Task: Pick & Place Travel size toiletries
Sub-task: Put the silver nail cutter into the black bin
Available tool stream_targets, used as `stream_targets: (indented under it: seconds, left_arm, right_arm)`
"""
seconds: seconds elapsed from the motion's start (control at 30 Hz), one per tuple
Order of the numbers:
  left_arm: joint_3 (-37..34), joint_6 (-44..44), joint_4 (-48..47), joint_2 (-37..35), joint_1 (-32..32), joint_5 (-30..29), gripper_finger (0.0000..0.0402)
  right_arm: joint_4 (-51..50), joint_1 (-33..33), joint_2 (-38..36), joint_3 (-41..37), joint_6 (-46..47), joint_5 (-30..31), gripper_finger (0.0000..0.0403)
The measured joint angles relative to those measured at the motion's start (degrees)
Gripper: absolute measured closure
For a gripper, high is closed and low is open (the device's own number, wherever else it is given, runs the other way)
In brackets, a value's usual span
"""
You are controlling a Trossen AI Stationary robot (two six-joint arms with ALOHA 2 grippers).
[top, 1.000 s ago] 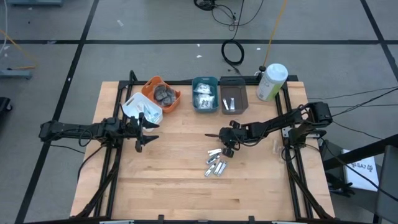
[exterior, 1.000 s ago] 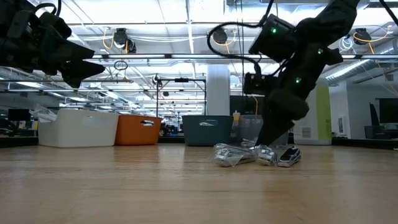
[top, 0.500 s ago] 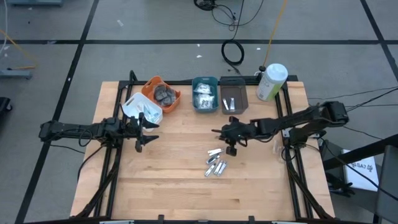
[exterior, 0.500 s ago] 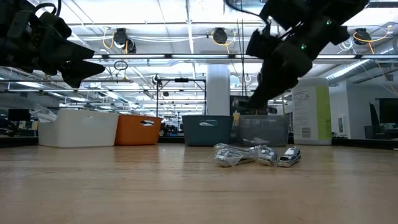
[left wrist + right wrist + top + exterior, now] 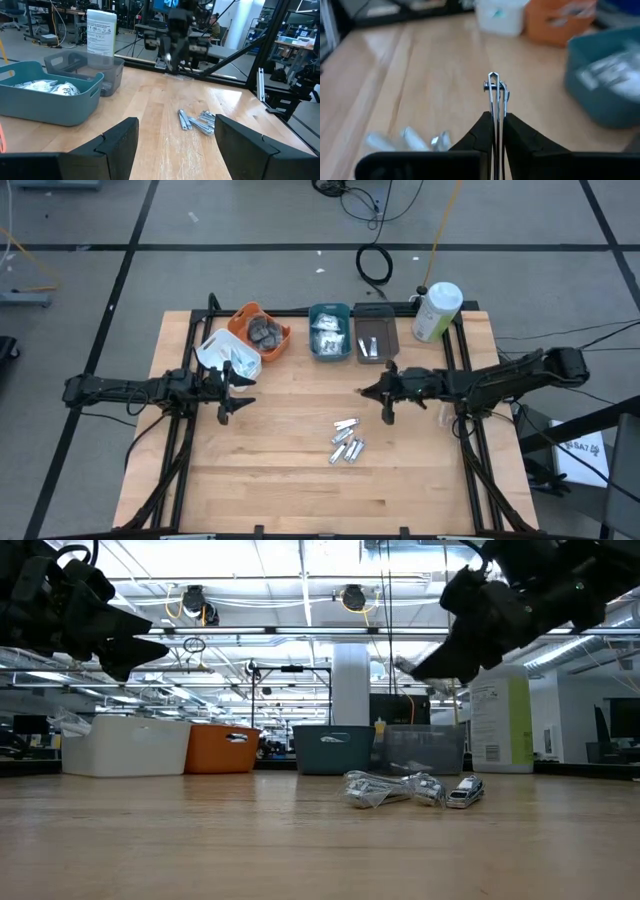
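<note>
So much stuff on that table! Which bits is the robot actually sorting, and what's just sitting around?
Part of the job:
- silver nail clippers loose on the wood
- one nail clipper pinched in the right gripper
- discs and packets already in bins

Just sitting around:
- white-and-green bottle
- black cable on the floor

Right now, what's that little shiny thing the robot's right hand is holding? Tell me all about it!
It is a small silver nail clipper, thin and shiny, with its lever and pin at the end away from the wrist camera. The right hand pinches it edge-on between its two dark fingers, so it stands up narrow like a blade. It hangs in the air above the wooden table, touching nothing else. More nail clippers like it lie in a pile below.
</note>
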Motion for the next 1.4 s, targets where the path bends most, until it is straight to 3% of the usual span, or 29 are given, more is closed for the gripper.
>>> stream_targets:
  seconds: [0.3, 0.4, 0.67, 0.8, 1.4]
  left_arm:
    - [0.0, 0.0, -0.02, -0.01, 0.0, 0.0, 0.0146]
    - [0.0, 0.0, -0.02, 0.01, 0.0, 0.0, 0.0146]
    - [0.0, 0.0, -0.03, -0.01, 0.0, -0.01, 0.0147]
    - [0.0, 0.0, -0.03, 0.0, 0.0, 0.0, 0.0146]
    - [0.0, 0.0, -0.02, 0.0, 0.0, 0.0, 0.0147]
  right_arm:
    - [4.23, -13.57, -3.24, -0.2, -2.12, 0.74, 0.0382]
    - [3.86, -20.39, -2.02, -0.2, -2.3, 3.44, 0.0382]
    - [4.27, -34.44, 4.08, -0.2, -2.22, 2.34, 0.0381]
    - [5.68, -36.54, 7.05, -0.2, -2.14, -1.54, 0.0375]
    - [10.23, -36.67, 10.46, -0.2, -0.21, -1.22, 0.0331]
